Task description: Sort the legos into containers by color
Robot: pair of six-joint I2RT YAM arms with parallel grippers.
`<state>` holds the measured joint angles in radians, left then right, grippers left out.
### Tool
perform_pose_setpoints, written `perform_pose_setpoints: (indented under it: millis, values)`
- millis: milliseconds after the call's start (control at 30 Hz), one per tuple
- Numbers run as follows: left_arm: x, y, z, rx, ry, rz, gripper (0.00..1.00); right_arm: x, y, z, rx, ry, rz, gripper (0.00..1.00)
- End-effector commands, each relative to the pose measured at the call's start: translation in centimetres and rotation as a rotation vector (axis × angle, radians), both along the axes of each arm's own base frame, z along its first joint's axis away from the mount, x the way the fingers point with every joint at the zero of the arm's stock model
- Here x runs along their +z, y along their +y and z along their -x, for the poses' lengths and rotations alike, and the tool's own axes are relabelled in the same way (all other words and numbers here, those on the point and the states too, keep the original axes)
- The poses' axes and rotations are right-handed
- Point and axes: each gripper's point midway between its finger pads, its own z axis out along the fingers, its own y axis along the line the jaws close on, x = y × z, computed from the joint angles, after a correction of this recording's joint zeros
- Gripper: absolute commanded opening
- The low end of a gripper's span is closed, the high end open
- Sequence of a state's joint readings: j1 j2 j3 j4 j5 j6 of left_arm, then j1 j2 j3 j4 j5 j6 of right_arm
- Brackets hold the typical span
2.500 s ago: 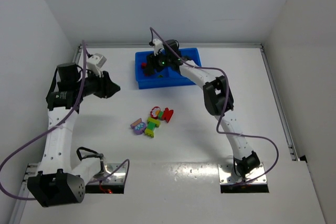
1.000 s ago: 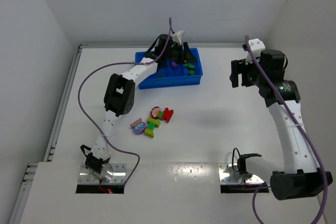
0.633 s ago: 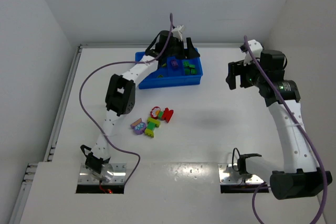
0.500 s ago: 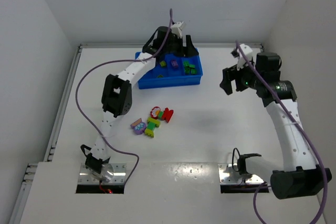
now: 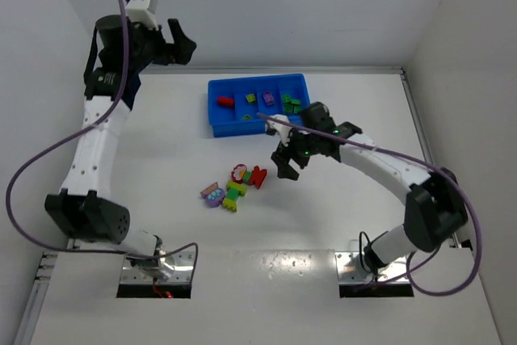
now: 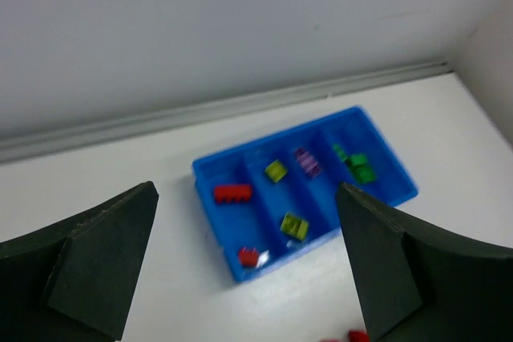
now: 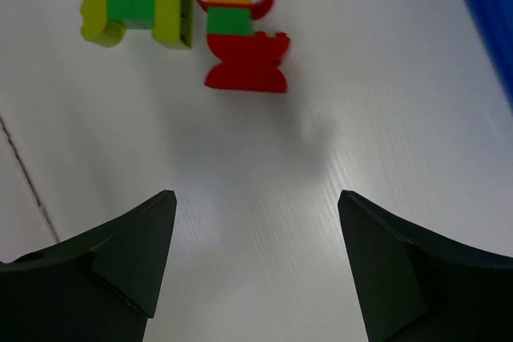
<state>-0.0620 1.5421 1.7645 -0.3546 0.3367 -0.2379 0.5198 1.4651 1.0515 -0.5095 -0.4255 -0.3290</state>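
The blue tray lies at the table's far middle, its containers holding sorted legos: a red one, a yellow-green one, a purple one and green ones. Loose legos lie mid-table: a red brick, a red flower piece, a yellow-green and green cluster and a purple piece. My right gripper hangs open just right of the red brick, jaws empty. My left gripper is open, raised high at the far left, looking down on the tray.
White walls close in the table on the left, back and right. The right wrist view catches the tray's edge at its upper right. Both arm bases sit at the near edge.
The left gripper opened over the tray, then the arm swung up and away to the far left. The right arm came down from the right side to the loose legos.
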Motion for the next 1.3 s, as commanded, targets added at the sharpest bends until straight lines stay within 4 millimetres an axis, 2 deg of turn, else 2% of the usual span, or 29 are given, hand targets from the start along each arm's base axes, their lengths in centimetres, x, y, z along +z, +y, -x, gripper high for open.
perform_pose_setpoints:
  millis: [0,33,67,100,167,200,233,267,300,333,367,400,467,533,600,933,1067,1133,1233,1267]
  values:
    - [-5.0,2.9,3.4,0.072,0.127,-0.118,1.0,0.7,5.5,-2.1,0.063,-0.063,-0.064,0.82]
    - [-4.8,3.7,4.3,0.094,0.117,-0.129,1.0,1.4,7.0,-2.9,0.073,-0.072,-0.078,0.82]
    - [-3.7,4.5,6.1,0.117,0.084,-0.147,1.0,0.7,7.9,-2.9,0.08,-0.05,-0.073,0.82]
    - [-4.8,5.6,6.8,0.152,0.105,-0.151,1.0,-1.1,9.1,-2.9,0.091,-0.021,-0.051,0.82]
    - [-5.1,6.9,9.0,0.195,0.111,-0.169,1.0,-1.1,10.9,-4.1,0.077,-0.036,-0.057,0.82]
    - [-5.4,7.2,9.8,0.204,0.123,-0.181,1.0,-2.0,11.5,-5.0,0.07,-0.031,-0.044,0.81]
    - [-5.4,7.6,10.3,0.218,0.126,-0.181,1.0,-2.4,12.2,-5.0,0.074,-0.021,-0.043,0.79]
    - [-5.2,7.8,10.7,0.23,0.119,-0.183,1.0,-2.9,12.4,-5.2,0.074,-0.009,-0.034,0.74]
    - [-5.0,8.3,11.6,0.243,0.113,-0.19,1.0,-2.9,13.0,-5.6,0.074,-0.021,-0.03,0.74]
    - [-5.5,8.9,12.1,0.264,0.127,-0.194,1.0,-4.5,13.2,-5.0,0.093,0.012,0.003,0.73]
    - [-5.1,8.8,12.4,0.265,0.115,-0.193,1.0,-5.0,13.3,-5.0,0.093,0.024,0.013,0.73]
    - [-5.8,9.1,12.5,0.272,0.137,-0.194,1.0,-5.0,13.5,-5.6,0.086,0.015,0.017,0.73]
    - [-5.3,9.7,13.2,0.296,0.126,-0.195,1.0,-6.6,13.2,-5.3,0.086,0.054,0.048,0.73]
    - [-5.9,10.0,13.3,0.301,0.146,-0.204,1.0,-7.3,13.3,-4.7,0.096,0.072,0.063,0.73]
    - [-5.6,10.0,13.5,0.302,0.137,-0.204,1.0,-7.8,13.6,-4.4,0.112,0.074,0.072,0.73]
    - [-6.6,9.8,13.1,0.281,0.165,-0.188,1.0,-11.6,11.5,-2.7,0.112,0.112,0.165,0.72]
    - [-6.9,9.6,12.9,0.271,0.175,-0.186,1.0,-14.2,10.9,-2.2,0.106,0.132,0.222,0.69]
    - [-7.2,9.7,12.7,0.27,0.184,-0.186,1.0,-14.6,11.2,-2.2,0.108,0.12,0.227,0.65]
    - [-7.5,9.5,12.6,0.261,0.185,-0.183,1.0,-14.9,11.3,-2.5,0.103,0.11,0.228,0.54]
    - [-7.5,9.5,12.6,0.261,0.185,-0.183,1.0,-14.8,11.5,-2.5,0.104,0.095,0.232,0.44]
